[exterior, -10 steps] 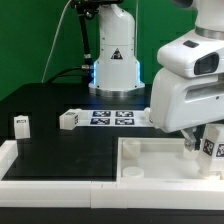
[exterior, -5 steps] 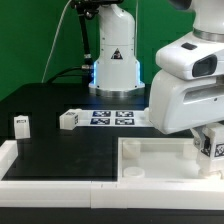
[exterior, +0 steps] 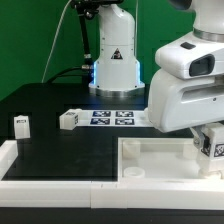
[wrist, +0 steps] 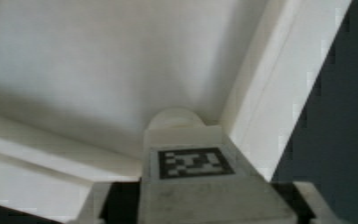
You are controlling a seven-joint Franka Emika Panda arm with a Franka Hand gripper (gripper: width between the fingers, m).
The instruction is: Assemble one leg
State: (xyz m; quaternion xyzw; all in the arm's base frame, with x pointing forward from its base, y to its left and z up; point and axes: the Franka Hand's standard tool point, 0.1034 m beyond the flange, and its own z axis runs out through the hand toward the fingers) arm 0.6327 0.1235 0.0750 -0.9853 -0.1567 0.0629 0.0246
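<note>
My gripper (exterior: 207, 147) is shut on a leg (exterior: 213, 150), a small white block with a black-and-white tag, at the exterior view's right. It holds the leg standing in the near right corner of the large white panel (exterior: 150, 160). In the wrist view the leg (wrist: 194, 150) fills the space between my gripper's (wrist: 201, 206) fingers, tag facing the camera, with the panel (wrist: 87, 90) and its raised rim right behind it. Two more legs (exterior: 21, 124) (exterior: 68, 119) stand on the black table at the left.
The marker board (exterior: 112, 118) lies at the table's middle, in front of the robot base (exterior: 113, 65). A white frame rail (exterior: 50, 168) runs along the table's front edge. The gripper and the leg cover the panel's far right corner.
The gripper with the leg has held still.
</note>
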